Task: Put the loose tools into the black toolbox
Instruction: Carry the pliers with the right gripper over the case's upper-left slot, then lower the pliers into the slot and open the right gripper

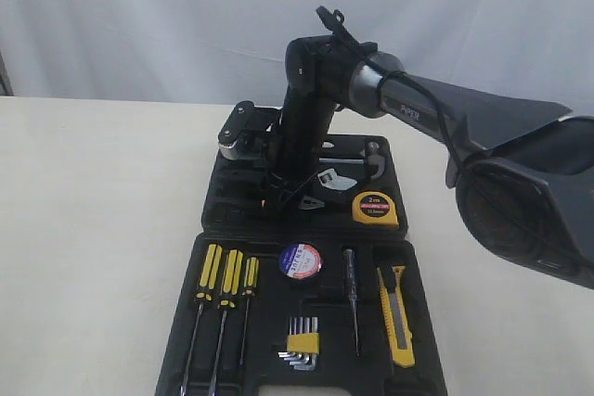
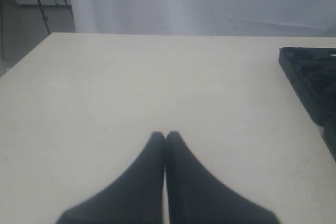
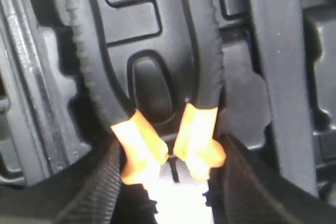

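My right gripper [image 3: 172, 182] is clamped on the pliers [image 3: 195, 132]. Its dark ribbed fingers [image 3: 107, 184] press in from both sides at the orange section, just where the handles meet the head. The handles are matte black with a fine toothed edge. They curve apart over a moulded recess of the toolbox [image 3: 136, 19], with a rounded oval boss between them. I cannot tell whether the pliers are seated or just above the plastic.

From the exterior view, that arm reaches across into the far half of the case. The toolbox [image 1: 422, 285] is hard black plastic, lying open in two halves with tool-shaped hollows. A squarish yellow tape measure [image 1: 375, 208] with a black face label sits in the far half. In the near half are a round tape roll [image 1: 300, 261] with a white, blue and red label and a long yellow-and-black utility knife [image 1: 397, 312]. That half also holds three screwdrivers [image 1: 223, 289] with striped yellow-black handles and a fanned hex key set [image 1: 302, 340] in a yellow clip.

My left gripper [image 2: 165, 139] has its smooth black fingers pressed together at the tips, holding nothing. It sits over the cream, matte table [image 2: 131, 87], with a corner of the toolbox [image 2: 310, 74] off to one side.
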Tool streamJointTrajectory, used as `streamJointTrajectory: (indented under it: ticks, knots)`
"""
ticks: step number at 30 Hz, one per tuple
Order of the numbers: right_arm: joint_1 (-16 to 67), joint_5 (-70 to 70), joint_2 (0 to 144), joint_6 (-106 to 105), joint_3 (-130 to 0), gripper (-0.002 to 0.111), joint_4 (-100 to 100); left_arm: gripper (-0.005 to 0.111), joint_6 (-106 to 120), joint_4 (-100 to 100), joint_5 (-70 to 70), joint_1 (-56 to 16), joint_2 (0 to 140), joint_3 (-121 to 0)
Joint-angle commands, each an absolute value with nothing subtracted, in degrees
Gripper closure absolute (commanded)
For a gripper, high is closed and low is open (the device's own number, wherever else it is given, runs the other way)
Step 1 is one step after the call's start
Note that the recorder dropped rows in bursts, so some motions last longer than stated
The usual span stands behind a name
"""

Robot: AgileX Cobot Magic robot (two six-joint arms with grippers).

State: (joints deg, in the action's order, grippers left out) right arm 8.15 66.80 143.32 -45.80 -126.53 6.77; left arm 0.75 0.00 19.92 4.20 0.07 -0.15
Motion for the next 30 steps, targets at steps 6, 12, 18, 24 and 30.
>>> streamJointTrajectory:
  ticks: [6, 12, 18, 24, 30]
  knots:
    - [8.16, 69.49, 143.04, -45.71, -126.58, 0.073, 7.62, 0.107, 0.41, 0.0, 19.62, 3.93, 0.0, 0.0]
    - [8.16, 69.96, 142.78, -45.71, -126.58, 0.059, 7.62, 0.107, 0.41, 0.0, 19.62, 3.93, 0.0, 0.0]
    - [8.16, 69.96, 142.17, -45.71, -126.58, 0.039, 9.6, 0.107, 0.41, 0.0, 19.62, 3.93, 0.0, 0.0]
    - [8.16, 69.96, 142.05, -44.79, -126.58, 0.028, 9.81, 0.107, 0.41, 0.0, 19.62, 3.93, 0.0, 0.0]
    - [8.16, 69.96, 138.46, -44.19, -126.58, 0.028, 9.81, 0.107, 0.41, 0.0, 19.62, 3.93, 0.0, 0.0]
